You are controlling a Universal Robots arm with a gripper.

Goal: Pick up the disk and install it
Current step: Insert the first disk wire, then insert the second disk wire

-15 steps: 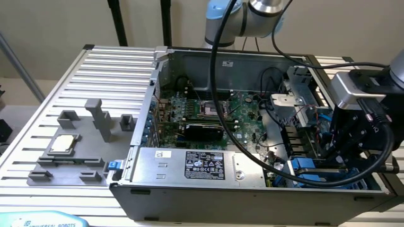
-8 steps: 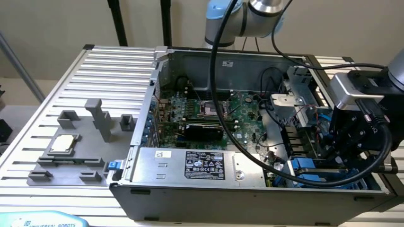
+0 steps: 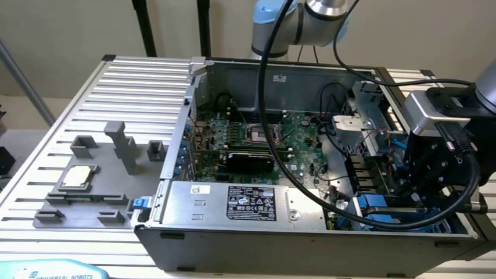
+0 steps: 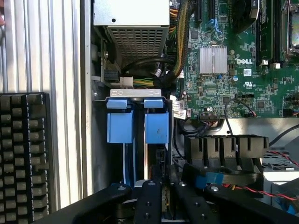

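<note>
The disk [image 4: 156, 140] stands on edge in the drive bay at the case's corner, with its blue carrier rail facing the wrist camera and a thin silver edge running down to my fingers. A second blue carrier [image 4: 120, 127] sits in the slot beside it. My gripper [image 4: 163, 193] is right over the disk's near end, its black fingers [image 4: 149, 203] drawn close on the edge. In the exterior view, my gripper [image 3: 408, 195] reaches down into the bay on that view's right, just above the blue carriers [image 3: 381, 206].
The open computer case [image 3: 178, 145] holds a green motherboard [image 3: 259, 136], black cables and a silver power supply [image 3: 248, 203] with a black label. Grey fixtures and a small square chip [image 3: 78, 176] lie on the slatted table. A black keyboard [image 4: 23, 154] lies outside the case wall.
</note>
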